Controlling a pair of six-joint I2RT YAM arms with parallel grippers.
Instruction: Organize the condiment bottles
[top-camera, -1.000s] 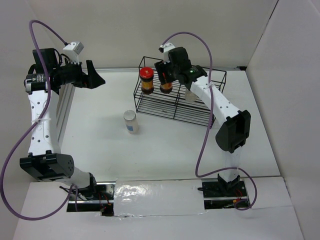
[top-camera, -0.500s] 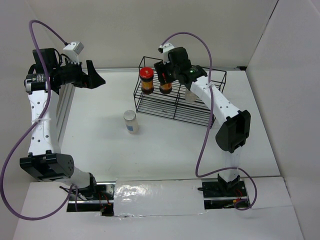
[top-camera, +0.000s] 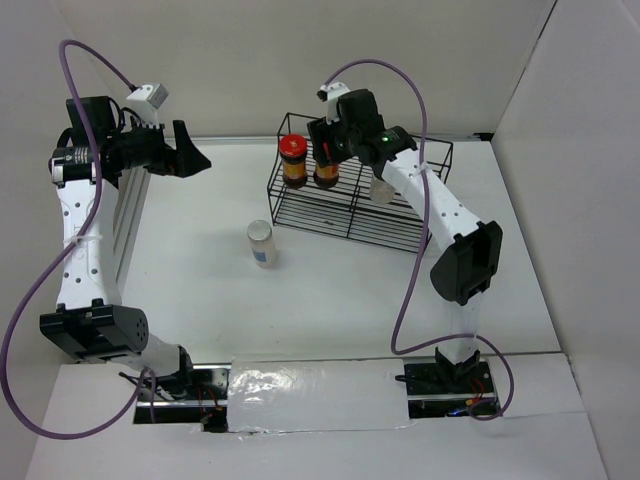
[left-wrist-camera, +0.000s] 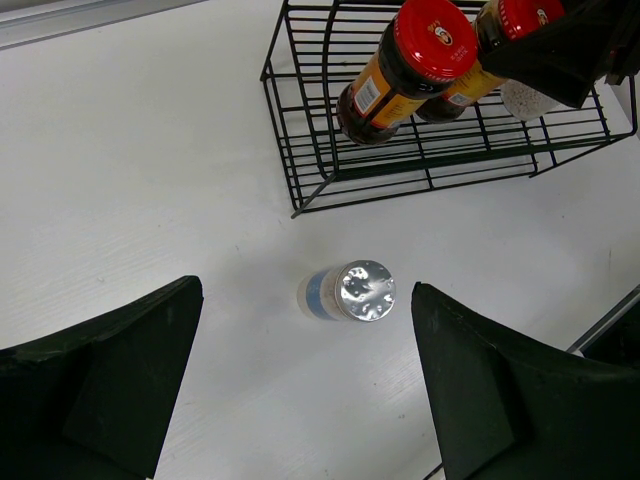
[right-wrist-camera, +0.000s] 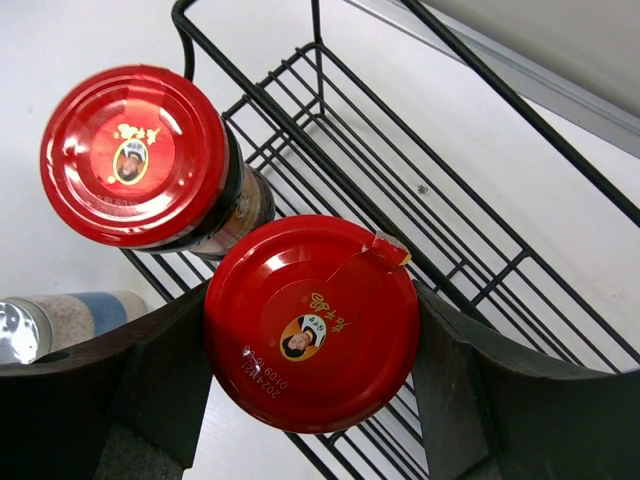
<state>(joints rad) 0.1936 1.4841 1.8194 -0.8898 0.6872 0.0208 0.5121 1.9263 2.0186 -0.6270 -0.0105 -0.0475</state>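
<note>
1. Carrying everything here is the white counter (top-camera: 200, 290). A black wire rack (top-camera: 340, 215) sits at its far side, and the jars are in or near it.
2. The right arm reaches over the rack's left end. Its right pincer (top-camera: 327, 150) is closed on a red-capped jar (right-wrist-camera: 312, 322), one finger on either side of the cap.
3. The left pincer (left-wrist-camera: 300, 390) hangs high over the counter's left side, spread wide and holding nothing.
4. A second red-capped jar (right-wrist-camera: 135, 155) stands in the rack just beside the held one. Their caps are close, and it cannot be told whether the glass touches.
5. A whitish jar (top-camera: 380, 188) stands further right in the rack, partly hidden by the arm. The pale-capped jar with a blue label (left-wrist-camera: 350, 292) stands alone on the counter, in front of the rack's left corner.
6. The step in hand looks like seating the held jar next to its twin.
   - The base is hidden under the cap, so it cannot be told whether it rests on the wires yet.
   - The jar should go straight down and upright, with a sliver of room left beside its neighbour.
   - The grip should loosen only once the shelf bears the weight, since a small base on spaced wires may tip.
   - The fingers should then rise vertically so they do not snag the cap.
</note>
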